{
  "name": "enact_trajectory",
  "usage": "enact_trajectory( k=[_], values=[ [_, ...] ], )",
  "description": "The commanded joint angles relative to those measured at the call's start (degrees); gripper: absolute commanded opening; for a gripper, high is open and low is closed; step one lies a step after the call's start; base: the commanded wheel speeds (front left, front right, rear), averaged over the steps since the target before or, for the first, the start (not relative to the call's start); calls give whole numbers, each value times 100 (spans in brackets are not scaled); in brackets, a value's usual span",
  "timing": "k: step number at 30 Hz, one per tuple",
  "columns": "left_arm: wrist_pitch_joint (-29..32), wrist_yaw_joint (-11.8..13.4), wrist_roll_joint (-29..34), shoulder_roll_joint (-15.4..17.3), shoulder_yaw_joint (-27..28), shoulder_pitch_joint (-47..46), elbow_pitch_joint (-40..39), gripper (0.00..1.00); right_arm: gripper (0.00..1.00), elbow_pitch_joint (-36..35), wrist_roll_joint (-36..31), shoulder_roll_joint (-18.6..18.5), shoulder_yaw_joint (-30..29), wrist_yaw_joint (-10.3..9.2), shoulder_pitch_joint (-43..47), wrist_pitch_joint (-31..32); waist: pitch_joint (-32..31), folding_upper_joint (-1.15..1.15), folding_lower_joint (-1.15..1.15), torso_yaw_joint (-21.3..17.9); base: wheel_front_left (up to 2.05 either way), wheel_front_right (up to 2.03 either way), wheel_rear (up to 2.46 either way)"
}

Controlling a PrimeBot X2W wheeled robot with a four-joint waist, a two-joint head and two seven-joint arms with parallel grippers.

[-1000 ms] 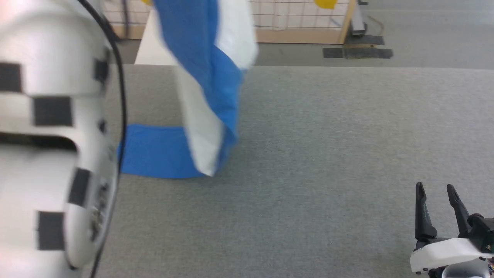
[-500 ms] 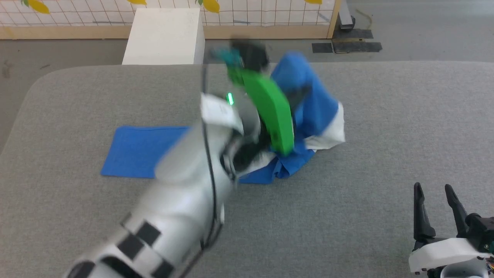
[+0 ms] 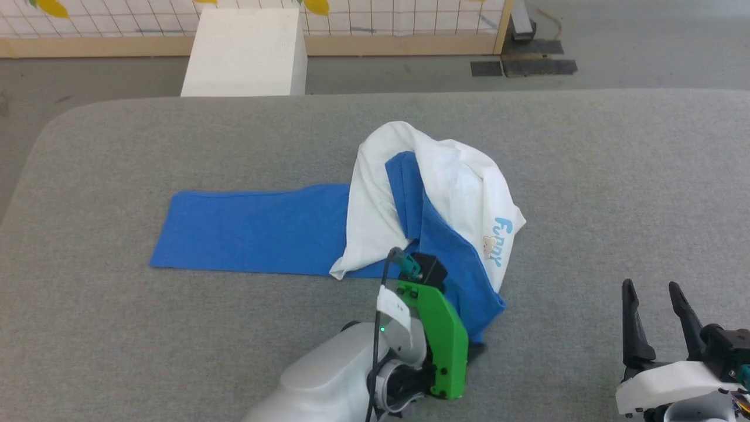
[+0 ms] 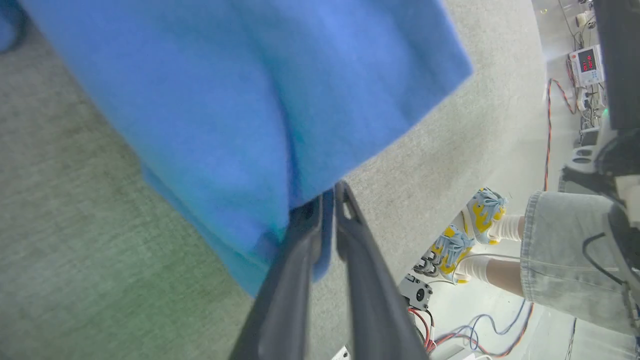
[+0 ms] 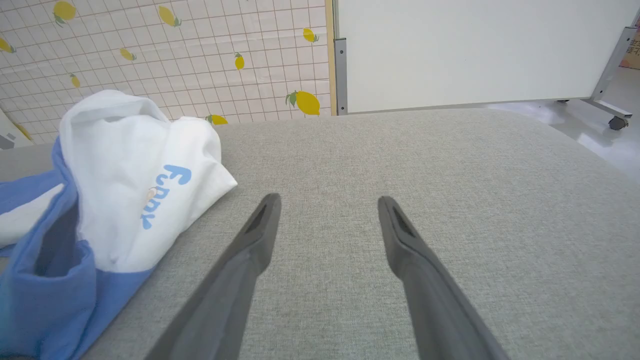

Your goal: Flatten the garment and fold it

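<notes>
The garment [image 3: 445, 193] lies on the grey table [image 3: 615, 176]. Its white body is bunched in a heap at the centre, and a flat blue strip [image 3: 246, 228] runs off to the left. My left gripper [image 4: 327, 192], behind a green wrist piece [image 3: 442, 340], sits at the heap's near blue edge. Its fingers stand almost together with blue cloth [image 4: 250, 115] lying loose against them. My right gripper [image 3: 653, 287] is open at the lower right, apart from the shirt. In the right wrist view its fingers [image 5: 260, 220] spread wide over bare table, with the garment [image 5: 130, 175] to their left.
A white box [image 3: 243, 53] stands on the floor past the table's far edge, before a lemon-patterned lattice wall [image 3: 381, 17]. A person's legs in sneakers [image 4: 480, 225] and cables lie beyond the near edge. Bare table stretches to the right of the shirt.
My left arm has swung down from high up, toward the near edge. The garment that hung in the air now rests heaped on the table. The right gripper has stayed put.
</notes>
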Motion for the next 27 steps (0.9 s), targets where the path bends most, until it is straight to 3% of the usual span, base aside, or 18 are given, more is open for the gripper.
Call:
enact_trajectory(
  k=[1,9,14,21,25,27],
  values=[
    [-56,36,-154,17,54,-51,-145,100,100,29,15,0,-7,-10,-74,-46,-78,0,0,54,0,0,0],
    [-1077,-11,-717,57,1140,-571,-637,100,100,95,28,1,55,-10,54,-59,-500,0,0,211,0,0,0],
    [-2102,26,-474,590,1828,-701,-784,100,100,74,80,1,107,-10,110,-19,-772,0,0,257,0,0,0],
    [-3810,779,556,1771,2490,-111,-982,100,100,-80,73,1,224,-10,118,149,-959,0,0,263,0,0,0],
    [-3945,1186,1568,2207,3024,587,-1627,100,100,-130,140,1,290,-10,75,309,-930,0,0,287,0,0,0],
    [-3948,1342,2193,2191,3531,1170,-2162,100,100,-145,174,1,311,-10,54,398,-931,0,0,278,0,0,0]
  ],
)
